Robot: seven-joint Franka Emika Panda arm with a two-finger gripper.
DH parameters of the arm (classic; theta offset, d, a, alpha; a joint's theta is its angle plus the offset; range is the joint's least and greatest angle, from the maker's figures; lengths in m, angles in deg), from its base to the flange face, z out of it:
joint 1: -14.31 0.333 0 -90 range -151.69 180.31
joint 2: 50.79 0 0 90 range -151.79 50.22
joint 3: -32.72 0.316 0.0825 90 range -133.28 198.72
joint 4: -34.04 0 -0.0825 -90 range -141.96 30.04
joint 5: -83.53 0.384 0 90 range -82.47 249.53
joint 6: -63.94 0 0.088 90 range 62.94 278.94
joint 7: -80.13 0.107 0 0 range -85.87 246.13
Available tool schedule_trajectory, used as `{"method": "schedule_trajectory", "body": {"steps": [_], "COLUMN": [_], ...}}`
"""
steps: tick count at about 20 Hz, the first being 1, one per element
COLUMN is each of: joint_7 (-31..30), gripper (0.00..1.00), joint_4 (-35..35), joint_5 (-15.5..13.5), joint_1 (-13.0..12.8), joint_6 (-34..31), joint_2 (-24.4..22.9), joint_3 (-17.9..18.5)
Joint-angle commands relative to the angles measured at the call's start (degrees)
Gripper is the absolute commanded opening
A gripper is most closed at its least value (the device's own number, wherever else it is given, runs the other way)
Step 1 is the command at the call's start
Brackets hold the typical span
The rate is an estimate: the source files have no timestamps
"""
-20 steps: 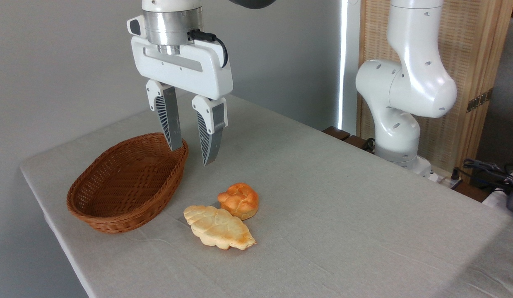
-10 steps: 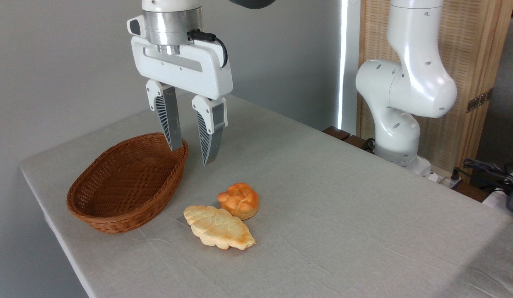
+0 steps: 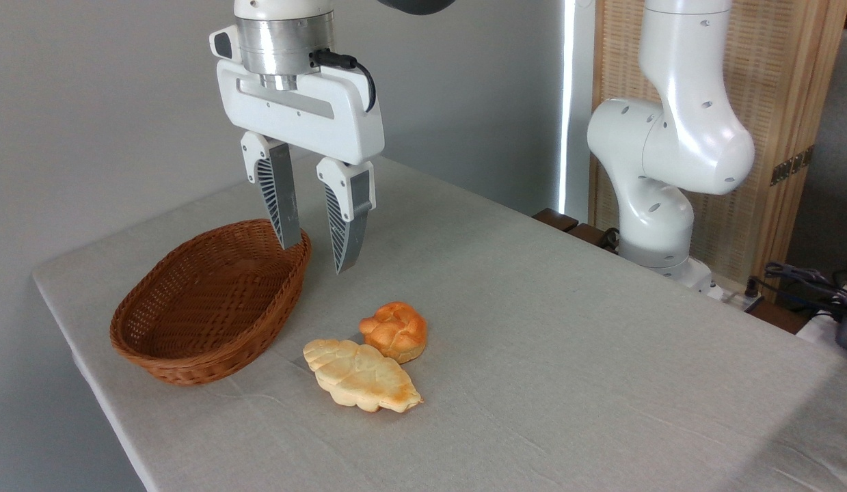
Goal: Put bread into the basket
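While the gripper (image 3: 316,258) is held empty with its jaws parted above the basket's (image 3: 211,309) right rim, the bun (image 3: 394,330) is seen on the table (image 3: 567,355), touching a flat loaf (image 3: 359,375).

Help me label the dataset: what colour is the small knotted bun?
Golden-orange; the bun shows best in the fixed camera view.
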Motion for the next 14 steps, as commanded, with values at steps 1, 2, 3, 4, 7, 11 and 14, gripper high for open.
{"method": "schedule_trajectory", "body": {"steps": [1, 2, 3, 4, 7, 11, 14], "joint_7": [0.10, 0.10, 0.10, 0.10, 0.10, 0.19, 0.54], "gripper": [1.00, 1.00, 1.00, 1.00, 1.00, 1.00, 1.00], "joint_4": [0.74, 0.74, 0.74, 0.74, 0.74, -1.10, -4.00], "joint_5": [-0.52, -0.52, -0.52, -0.52, -0.34, -0.26, -0.26], "joint_1": [-0.15, -0.06, -0.06, -0.06, -0.06, -0.24, -1.46], "joint_6": [-1.36, -1.28, -1.36, -1.36, -1.28, -0.66, -0.23], "joint_2": [0.25, 0.25, 0.25, 0.25, 0.42, 0.69, 0.69], "joint_3": [0.29, 0.29, 0.29, 0.29, 0.29, 0.20, 0.20]}}
